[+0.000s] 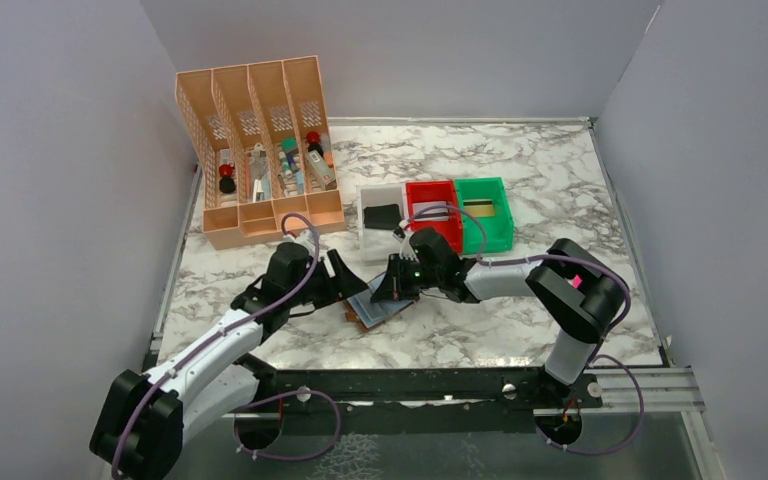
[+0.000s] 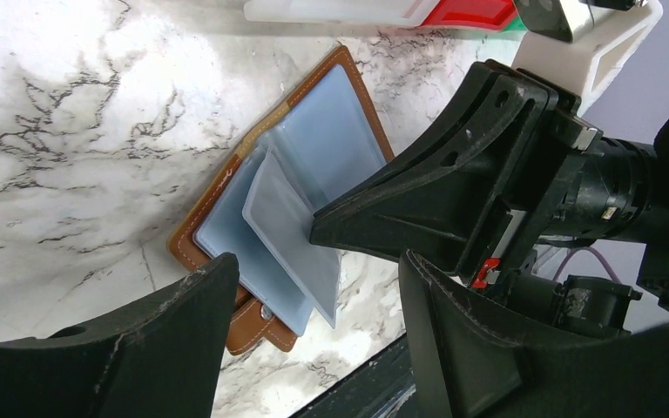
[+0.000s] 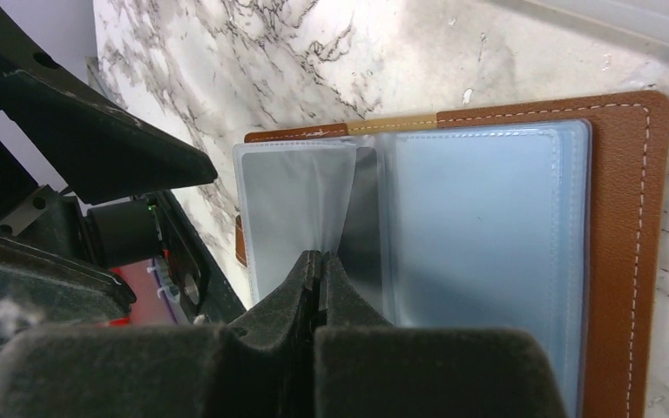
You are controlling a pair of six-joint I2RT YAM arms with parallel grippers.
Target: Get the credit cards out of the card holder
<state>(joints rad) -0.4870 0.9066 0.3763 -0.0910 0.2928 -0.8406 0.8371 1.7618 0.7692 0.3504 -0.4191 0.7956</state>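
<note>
Right wrist: right pincer (image 3: 318, 272) clamped on a clear sleeve (image 3: 300, 196) of the open card holder (image 3: 629, 218) — left pincer (image 2: 318, 261) wide apart, empty.

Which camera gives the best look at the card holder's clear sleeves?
The right wrist view: the sleeves fill the frame, with the right tool shut on one raised leaf. The left wrist view shows them angled, partly behind that tool. From the top camera the card holder is tiny and partly covered.

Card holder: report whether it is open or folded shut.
Open. The card holder lies spread on the table, brown cover down, clear sleeves facing up; the right gripper pinches one raised sleeve.
</note>
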